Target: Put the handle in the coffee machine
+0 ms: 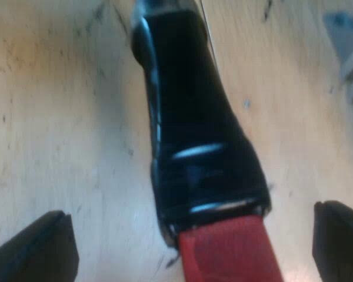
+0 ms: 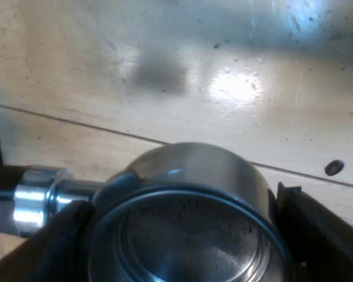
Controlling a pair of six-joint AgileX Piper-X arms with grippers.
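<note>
With the right pincer (image 2: 182, 211) grasping the holder (image 2: 188, 170) by its basket, the released left pincer (image 1: 191, 235) should close squarely on the handle (image 1: 194, 135).

The glossy dark handle (image 1: 194, 135) of the round metal holder (image 2: 188, 235) is cut off at its red end (image 1: 229, 255) and at its metal neck. Only the tips of the left gripper's (image 1: 191, 235) black fingers (image 1: 35, 249) show. The holder's bowl is cut off between the right gripper's (image 2: 179, 205) clamping fingers (image 2: 317, 235). A far grey-blue shape (image 1: 347, 47) on the wooden table (image 1: 59, 117) is too blurred to name.
</note>
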